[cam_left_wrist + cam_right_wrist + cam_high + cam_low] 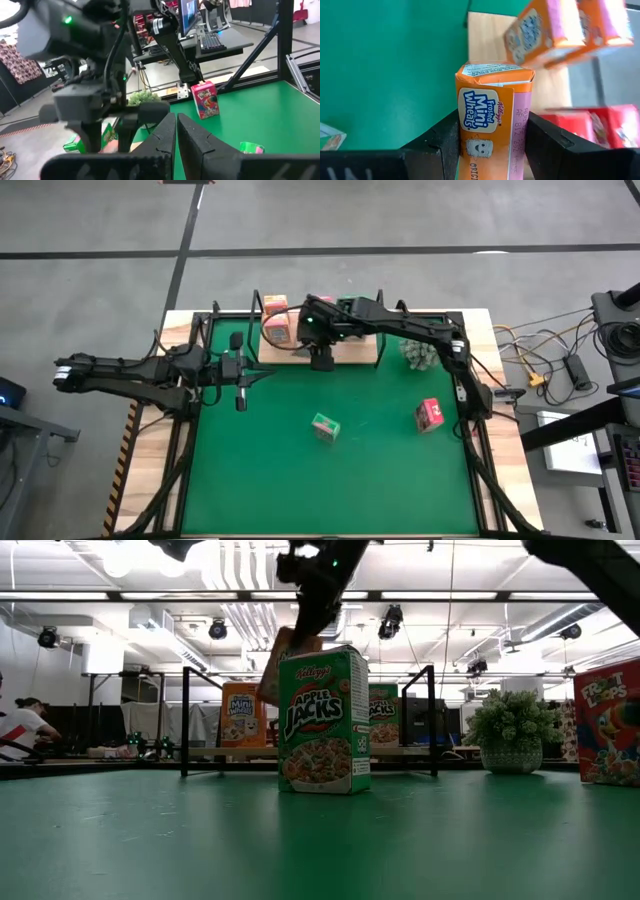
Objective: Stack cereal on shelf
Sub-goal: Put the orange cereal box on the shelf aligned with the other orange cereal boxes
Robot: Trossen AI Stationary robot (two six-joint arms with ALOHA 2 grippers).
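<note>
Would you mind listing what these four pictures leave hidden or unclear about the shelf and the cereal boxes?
- High view: the right gripper and its arm cover much of the shelf, so the boxes there cannot be counted.
- Low view: the green Apple Jacks box hides the shelf's middle.
- Right wrist view: the orange Mini-Wheats box is cut off below; whether it touches the shelf is unseen.

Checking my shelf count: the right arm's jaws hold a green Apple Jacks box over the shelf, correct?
Not quite. The right gripper holds an orange Frosted Mini-Wheats box over the shelf, as the right wrist view shows. The green Apple Jacks box stands free on the mat.
</note>
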